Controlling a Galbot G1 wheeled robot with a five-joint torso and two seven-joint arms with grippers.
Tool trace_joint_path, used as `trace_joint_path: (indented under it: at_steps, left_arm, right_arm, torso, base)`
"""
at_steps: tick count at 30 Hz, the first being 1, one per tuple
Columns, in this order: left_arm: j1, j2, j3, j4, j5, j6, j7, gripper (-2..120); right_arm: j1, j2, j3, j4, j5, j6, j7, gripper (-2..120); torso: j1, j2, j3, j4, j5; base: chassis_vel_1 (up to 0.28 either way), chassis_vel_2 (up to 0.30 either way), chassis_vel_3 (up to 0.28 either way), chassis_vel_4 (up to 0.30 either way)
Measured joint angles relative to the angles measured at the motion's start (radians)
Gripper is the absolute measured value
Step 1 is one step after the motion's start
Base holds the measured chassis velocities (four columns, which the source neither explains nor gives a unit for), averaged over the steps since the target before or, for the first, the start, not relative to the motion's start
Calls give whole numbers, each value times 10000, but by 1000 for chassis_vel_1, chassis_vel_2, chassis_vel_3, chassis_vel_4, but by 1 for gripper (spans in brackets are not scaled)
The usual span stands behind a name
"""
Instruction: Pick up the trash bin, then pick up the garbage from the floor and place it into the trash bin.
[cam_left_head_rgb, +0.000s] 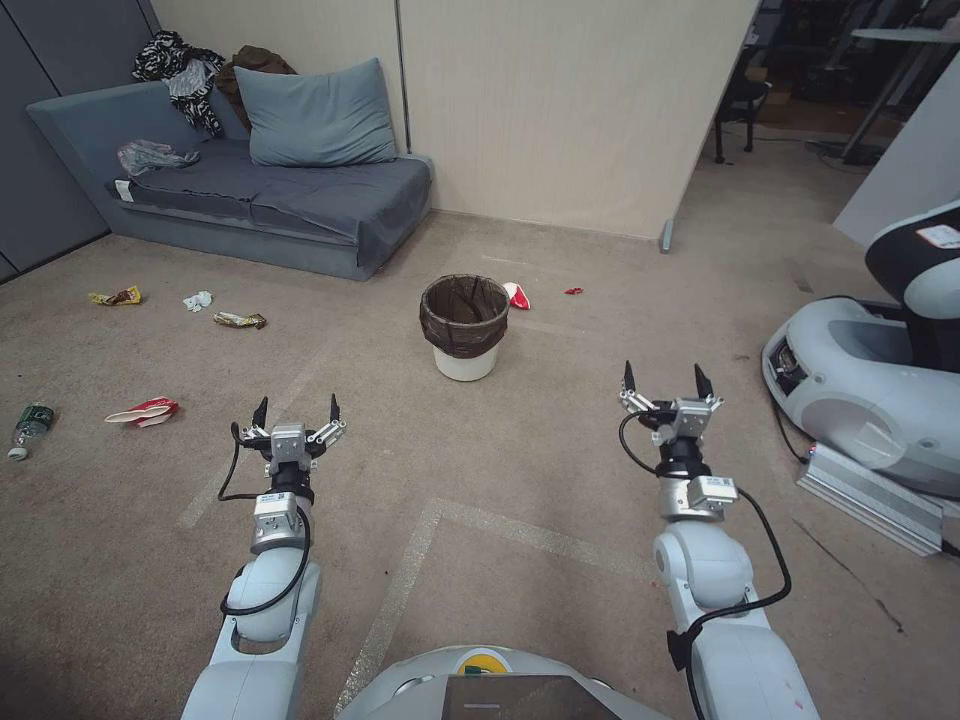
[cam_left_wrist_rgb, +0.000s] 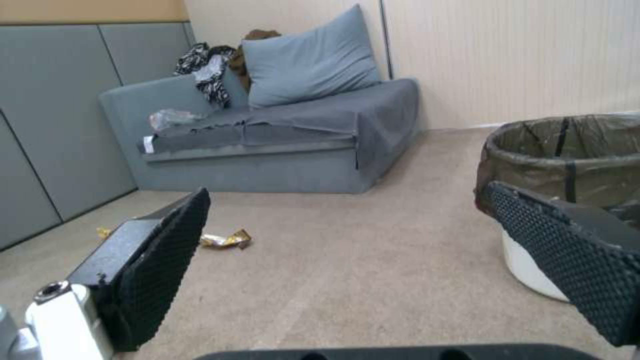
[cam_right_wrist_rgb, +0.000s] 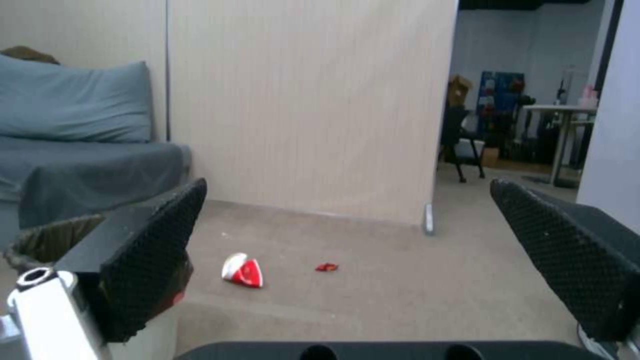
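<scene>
The trash bin (cam_left_head_rgb: 464, 328), a small white bucket with a dark brown bag folded over its rim, stands upright on the carpet ahead, between my arms; I also see the bin (cam_left_wrist_rgb: 567, 165) in the left wrist view and the bin (cam_right_wrist_rgb: 47, 240) in the right wrist view. Garbage lies scattered: a red-and-white crushed cup (cam_left_head_rgb: 517, 295) (cam_right_wrist_rgb: 243, 270) and a red scrap (cam_left_head_rgb: 573, 291) (cam_right_wrist_rgb: 326, 267) just past the bin, another crushed cup (cam_left_head_rgb: 145, 411), yellow wrappers (cam_left_head_rgb: 240, 320) (cam_left_wrist_rgb: 225, 240) (cam_left_head_rgb: 116, 296), white tissue (cam_left_head_rgb: 198, 299), a bottle (cam_left_head_rgb: 30, 424). My left gripper (cam_left_head_rgb: 296, 409) and right gripper (cam_left_head_rgb: 666, 380) hang open, short of the bin, holding nothing.
A grey sofa (cam_left_head_rgb: 270, 190) with a pillow and clothes stands at the back left. A beige partition (cam_left_head_rgb: 570, 110) rises behind the bin. Another robot's base (cam_left_head_rgb: 870, 390) and a metal rail (cam_left_head_rgb: 870, 497) sit at the right. Open carpet surrounds the bin.
</scene>
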Motion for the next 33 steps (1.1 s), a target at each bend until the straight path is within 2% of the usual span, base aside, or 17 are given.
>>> trace_joint_path:
  at_steps: [10,33]
  left_arm:
    - [72,-81,24,7,204,-82,21,100]
    - [70,-196,67,99,461,-43,2,100]
  right_arm:
    - [-140,127,16,-4,-5,193,-85,100]
    - [-151,120,116,151,-336,-51,-289,100]
  torso:
    - [0,0,0,2,-1]
    - [-1,0,0,1,-1]
  base:
    - [0,0,0,0]
    - [-3,2,2,-1]
